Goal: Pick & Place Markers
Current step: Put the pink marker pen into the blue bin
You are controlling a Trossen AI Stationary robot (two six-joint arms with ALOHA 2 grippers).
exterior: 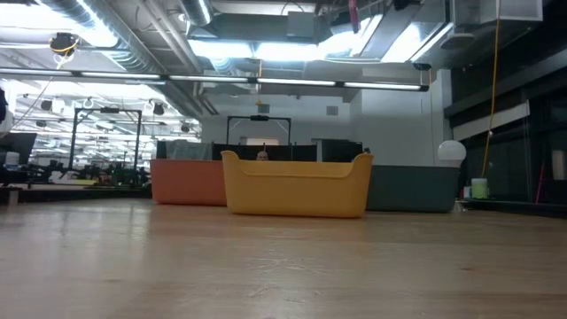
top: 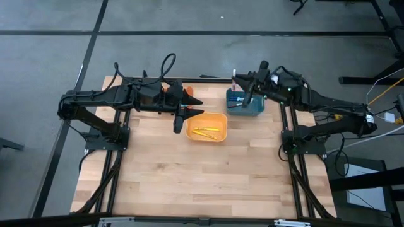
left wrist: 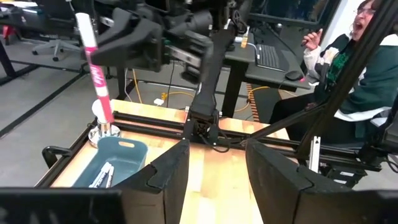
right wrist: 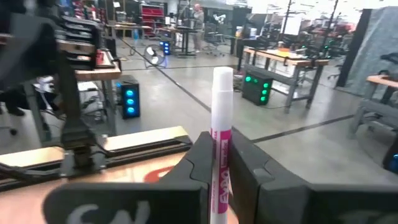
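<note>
orange bin [exterior: 188, 182], yellow bin [top: 206, 127] and teal bin [top: 245, 102] crowd together; right gripper [right wrist: 225, 163] clamps pink marker [right wrist: 221, 149] upright; left gripper [left wrist: 216, 168] open, empty

Wooden table [top: 189, 170] on a black frame, standing on a grey floor [top: 50, 57] with dark seams. Three bins sit at the table's far half: yellow bin [top: 206, 127] near centre, teal bin [top: 246, 103] just to its right and further back, orange bin [exterior: 188, 182] to its left, largely hidden from above. Beyond the table: desks, a keyboard [left wrist: 268, 56], an orange cable [left wrist: 149, 93] on the floor, and a seated person [left wrist: 354, 74] in a dark green top.
</note>
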